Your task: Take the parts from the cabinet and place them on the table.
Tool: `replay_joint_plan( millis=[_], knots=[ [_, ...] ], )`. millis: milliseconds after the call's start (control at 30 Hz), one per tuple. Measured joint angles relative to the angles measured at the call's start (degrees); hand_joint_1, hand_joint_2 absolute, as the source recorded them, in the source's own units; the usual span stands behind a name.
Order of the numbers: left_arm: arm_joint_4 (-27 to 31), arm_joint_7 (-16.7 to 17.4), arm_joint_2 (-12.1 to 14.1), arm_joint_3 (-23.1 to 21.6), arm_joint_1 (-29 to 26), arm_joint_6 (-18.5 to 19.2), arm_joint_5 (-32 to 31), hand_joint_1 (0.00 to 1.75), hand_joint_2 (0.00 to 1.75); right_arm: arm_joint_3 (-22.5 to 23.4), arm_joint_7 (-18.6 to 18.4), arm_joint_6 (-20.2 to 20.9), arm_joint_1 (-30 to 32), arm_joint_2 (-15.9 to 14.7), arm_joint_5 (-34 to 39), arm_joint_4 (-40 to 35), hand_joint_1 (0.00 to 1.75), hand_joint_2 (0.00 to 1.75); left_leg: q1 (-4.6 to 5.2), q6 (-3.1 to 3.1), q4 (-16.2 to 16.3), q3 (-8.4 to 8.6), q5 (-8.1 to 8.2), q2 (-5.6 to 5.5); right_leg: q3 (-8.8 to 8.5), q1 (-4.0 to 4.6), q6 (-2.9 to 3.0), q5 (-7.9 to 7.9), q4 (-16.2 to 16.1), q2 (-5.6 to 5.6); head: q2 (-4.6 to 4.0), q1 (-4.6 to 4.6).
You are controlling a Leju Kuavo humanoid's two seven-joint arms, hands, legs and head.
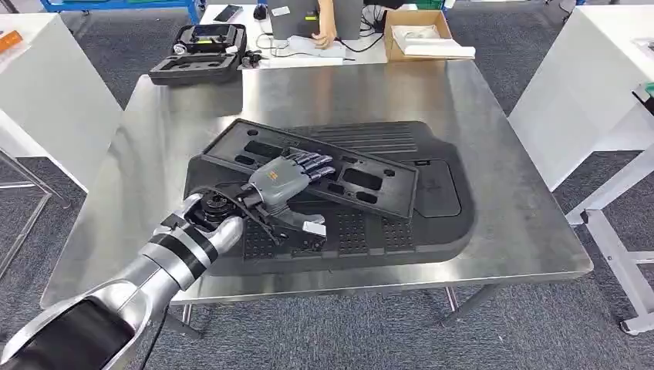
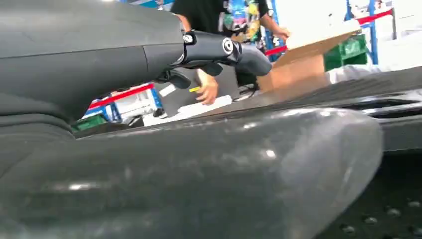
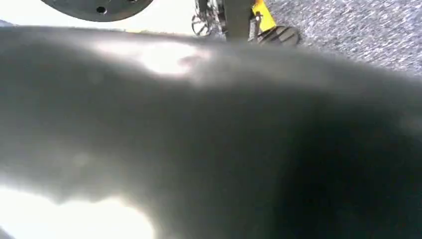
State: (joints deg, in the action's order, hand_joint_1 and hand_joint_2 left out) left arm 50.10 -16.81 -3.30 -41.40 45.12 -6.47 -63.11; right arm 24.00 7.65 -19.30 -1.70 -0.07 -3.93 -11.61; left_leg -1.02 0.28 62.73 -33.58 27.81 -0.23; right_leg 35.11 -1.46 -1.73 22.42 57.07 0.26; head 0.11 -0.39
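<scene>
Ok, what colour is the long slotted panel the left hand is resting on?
Black, clearest in the head view: the slotted panel under the left hand.

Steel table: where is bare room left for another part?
The steel table is bare right of the large black panel, behind it, and along its left edge. The middle is crowded: the slotted panel lies there under the left hand.

Under the left hand [image 1: 287, 179] a brushed steel table [image 1: 501, 208] is seen, smooth and softly reflective. The hand's back is covered in matt grey plastic, and its fingers [image 1: 315, 163] are finished in darker, slightly glossy plastic. Beneath the fingers, a flat panel [image 1: 370, 181] of matt black moulded plastic is laid on a larger black part [image 1: 439, 223], whose surface is ribbed beyond the hand and dimpled beside it. Far beyond the hand, a plain brown cardboard box [image 1: 395, 42] is seen. The arm [image 1: 173, 250] is clad in polished silver metal.
</scene>
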Motion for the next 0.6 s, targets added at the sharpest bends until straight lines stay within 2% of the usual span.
replay_joint_plan(
  millis=[33,67,167,200,233,267,300,333,367,400,433,467,500,533,567,600],
  knots=[
    [0.31,0.00,0.02,0.00,0.07,0.00,0.22,0.00,0.00,0.07,0.00,0.00,0.00,0.00,-0.18,0.00,0.00,0.00,0.00,0.11,-3.67,2.04,0.64,-0.04,0.12,0.09,-0.21,-0.12,0.18,-0.03,0.00,0.02],
    [0.67,0.00,0.02,-0.02,0.04,-0.02,0.46,0.00,0.00,0.24,0.00,0.02,-0.07,-0.02,-0.33,-0.02,0.00,0.00,0.37,0.18,-3.84,1.93,0.10,-0.16,0.41,0.66,-0.53,-0.33,0.45,-0.04,0.00,0.11],
    [1.27,0.00,0.46,0.00,-0.27,-0.09,1.01,0.00,0.00,0.55,0.00,0.00,-0.03,-0.04,-0.68,-0.04,0.00,0.00,1.00,1.11,-3.47,1.28,-0.50,-0.33,0.62,0.26,-1.78,-1.19,0.00,-0.08,0.00,0.13],
    [1.51,0.07,0.59,0.00,-0.33,-0.16,1.23,0.00,0.00,0.66,0.00,0.00,0.03,-0.07,-0.70,-0.04,0.00,0.00,1.03,1.53,-3.66,1.16,-0.84,-0.29,0.75,0.34,-2.06,-1.38,-0.03,-0.07,-0.02,0.09],
    [1.86,0.07,0.72,0.00,-0.32,-0.24,1.36,0.00,0.00,0.94,-0.02,-0.02,0.07,-0.15,-0.81,-0.04,0.00,0.00,0.55,2.14,-4.01,0.78,-1.60,-0.18,1.31,0.02,-2.21,-0.95,0.34,-0.12,0.00,0.09],
    [2.16,0.05,0.77,0.00,-0.37,-0.35,1.47,0.00,0.00,1.03,-0.02,-0.02,0.09,-0.07,-0.90,-0.04,0.00,0.00,0.68,2.37,-4.00,0.37,-1.95,-0.14,2.29,0.11,-2.01,0.40,1.40,-0.14,0.00,0.19],
    [2.76,0.04,0.96,0.04,-0.70,-0.59,1.78,0.00,0.00,1.16,-0.02,-0.04,0.12,0.09,-1.03,-0.04,0.00,0.00,0.68,2.99,-3.99,-0.49,-2.58,-0.12,4.06,0.11,-1.43,4.02,6.25,-0.15,0.00,0.57],
    [3.00,0.04,1.09,0.11,-0.87,-0.70,1.95,0.00,0.00,1.25,-0.02,-0.04,0.11,0.04,-1.07,-0.04,0.00,0.00,0.72,3.01,-3.99,-0.88,-2.82,-0.11,5.04,0.11,-1.30,5.44,8.96,-0.15,-0.02,0.63],
    [3.32,0.02,1.29,0.20,-1.23,-0.74,2.06,0.00,0.00,1.33,-0.02,-0.04,0.07,0.02,-1.14,-0.04,0.00,0.00,0.81,3.12,-3.97,-1.65,-3.34,-0.08,6.77,0.13,-1.22,7.83,14.05,-0.15,0.00,0.59],
    [3.47,0.00,1.40,0.24,-1.56,-0.77,2.10,0.00,0.00,1.38,-0.02,-0.04,0.07,-0.02,-1.16,-0.04,0.00,0.00,0.89,3.11,-3.96,-2.22,-3.74,-0.05,7.66,0.14,-1.31,9.11,17.14,-0.15,0.00,0.61],
    [3.65,0.00,1.60,0.28,-1.93,-0.77,2.17,0.00,0.00,1.40,-0.02,-0.04,0.07,-0.04,-1.16,-0.04,0.00,0.00,0.94,3.09,-3.95,-2.85,-4.21,-0.01,7.82,0.13,-1.67,9.58,18.97,-0.15,0.00,0.61],
    [3.80,0.00,1.75,0.28,-2.17,-0.77,2.19,0.00,0.00,1.42,-0.04,-0.04,0.10,-0.09,-1.16,-0.04,0.00,0.00,0.95,3.04,-3.94,-3.43,-4.64,-0.01,6.94,0.14,-2.04,9.19,18.62,-0.15,-0.02,0.59],
    [3.89,-0.02,1.88,0.31,-2.31,-0.77,2.19,0.00,0.00,1.44,-0.02,-0.04,0.10,-0.09,-1.16,-0.04,0.00,0.00,0.96,2.97,-3.94,-4.01,-5.09,-0.01,5.23,0.16,-2.46,8.25,16.53,-0.15,0.00,0.63],
    [4.09,-0.02,1.99,0.33,-2.37,-0.79,2.19,0.00,0.00,1.46,-0.04,-0.04,0.06,-0.09,-1.18,-0.04,0.00,0.00,0.96,2.85,-3.94,-4.58,-5.59,-0.04,2.45,0.18,-2.83,6.87,12.64,-0.16,-0.02,0.61],
    [4.28,-0.02,2.10,0.37,-2.36,-0.81,2.19,0.00,0.00,1.49,-0.02,-0.04,-0.02,-0.11,-1.18,-0.07,0.00,0.00,0.96,2.71,-3.94,-5.04,-5.99,-0.10,-0.44,0.25,-2.92,5.92,8.49,-0.16,-0.02,0.61],
    [4.61,-0.02,2.21,0.50,-2.37,-0.83,2.21,0.00,0.00,1.53,-0.04,-0.04,-0.16,-0.18,-1.20,-0.13,0.00,0.00,0.94,2.50,-3.91,-5.35,-6.48,-0.13,-4.19,0.43,-2.53,5.76,3.33,-0.16,0.00,0.63]
  ],
)
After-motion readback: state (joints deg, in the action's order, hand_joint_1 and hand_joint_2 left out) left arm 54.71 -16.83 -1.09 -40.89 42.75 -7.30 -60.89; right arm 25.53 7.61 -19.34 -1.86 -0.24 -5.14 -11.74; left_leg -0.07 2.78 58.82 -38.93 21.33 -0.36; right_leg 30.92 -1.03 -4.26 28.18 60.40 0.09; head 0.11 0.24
